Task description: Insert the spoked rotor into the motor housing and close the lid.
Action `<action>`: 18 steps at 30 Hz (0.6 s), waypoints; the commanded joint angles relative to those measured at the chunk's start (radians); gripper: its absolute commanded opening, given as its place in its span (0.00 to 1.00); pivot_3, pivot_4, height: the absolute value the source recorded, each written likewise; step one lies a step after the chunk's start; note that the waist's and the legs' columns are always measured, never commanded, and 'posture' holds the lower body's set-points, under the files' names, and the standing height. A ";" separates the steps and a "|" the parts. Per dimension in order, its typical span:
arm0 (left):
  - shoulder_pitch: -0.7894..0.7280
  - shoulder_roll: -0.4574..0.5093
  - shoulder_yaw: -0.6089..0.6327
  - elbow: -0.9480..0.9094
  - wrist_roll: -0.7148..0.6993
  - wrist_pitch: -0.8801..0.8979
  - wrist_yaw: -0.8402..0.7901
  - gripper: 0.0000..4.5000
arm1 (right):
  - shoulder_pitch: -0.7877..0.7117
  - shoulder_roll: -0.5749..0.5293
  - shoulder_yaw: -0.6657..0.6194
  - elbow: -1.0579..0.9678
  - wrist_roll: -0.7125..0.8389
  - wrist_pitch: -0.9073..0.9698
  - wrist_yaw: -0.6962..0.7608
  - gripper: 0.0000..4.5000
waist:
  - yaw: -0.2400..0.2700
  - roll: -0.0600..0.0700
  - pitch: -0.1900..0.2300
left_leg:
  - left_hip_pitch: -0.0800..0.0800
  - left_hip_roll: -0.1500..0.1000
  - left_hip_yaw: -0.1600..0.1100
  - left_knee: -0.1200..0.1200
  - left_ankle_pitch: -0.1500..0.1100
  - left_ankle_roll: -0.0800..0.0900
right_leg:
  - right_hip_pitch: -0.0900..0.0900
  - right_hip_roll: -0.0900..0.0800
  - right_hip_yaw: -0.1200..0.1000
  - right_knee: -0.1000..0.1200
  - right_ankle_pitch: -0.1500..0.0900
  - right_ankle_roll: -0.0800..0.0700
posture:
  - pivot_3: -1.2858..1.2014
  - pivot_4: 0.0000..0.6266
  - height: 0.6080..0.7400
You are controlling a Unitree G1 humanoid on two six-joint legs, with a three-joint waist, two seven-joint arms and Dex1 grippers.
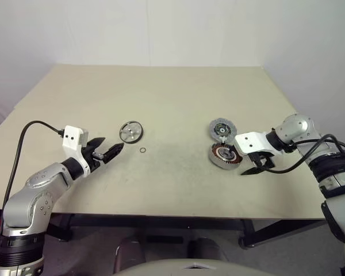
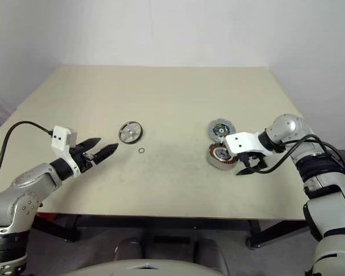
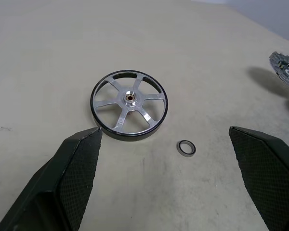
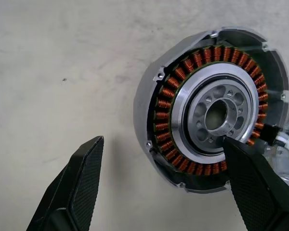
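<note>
While both our grippers stand wide with nothing between their fingers, the task's parts lie apart on the table (image 1: 172, 92). Our left gripper (image 1: 108, 152) hovers low over the left part of the table, pointing toward the rotor (image 1: 131, 131), which lies flat just beyond its tips. In our left wrist view the rotor (image 3: 129, 105) shows six silvery spokes, a small centre hub and a dark outer rim, and one finger (image 3: 74, 166) ends just short of that rim; we cannot tell whether it touches. A small ring (image 3: 186, 147) lies on the table beside the rotor, between the two fingers in that view and apart from both.

On the right side sits the housing (image 1: 223, 154), open side up, with the lid (image 1: 222, 129) raised up just behind it, edge to edge with it. Our right gripper (image 1: 257, 168) hangs tilted downward at the housing's right side. In our right wrist view the housing (image 4: 216, 113) shows its ring of copper coils round a silver hub, with a grey shell round the outside. One finger (image 4: 260, 185) overlaps the coils at the rim in that view; the other finger (image 4: 77, 183) stands over bare table, well clear of the housing. The rotor and the housing are well apart, with open table between them.
</note>
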 commanded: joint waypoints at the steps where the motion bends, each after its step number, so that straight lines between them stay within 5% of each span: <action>1: -0.009 0.004 0.019 -0.024 -0.002 -0.019 0.002 1.00 | 0.027 -0.025 -0.015 -0.068 0.022 0.005 0.055 0.98 | 0.000 0.000 0.000 | 0.000 0.000 0.000 0.000 0.000 0.000 | 0.000 0.000 0.000 0.000 0.000 0.000 | 0.52 0.00 1.00; 18: -0.016 0.008 0.013 -0.017 0.005 -0.014 -0.004 1.00 | 0.079 -0.031 -0.024 -0.194 0.058 0.076 0.027 0.98 | -0.001 0.000 0.000 | 0.000 0.000 -0.001 0.000 0.000 0.000 | 0.001 0.000 0.000 -0.001 0.000 0.000 | 0.52 0.00 1.00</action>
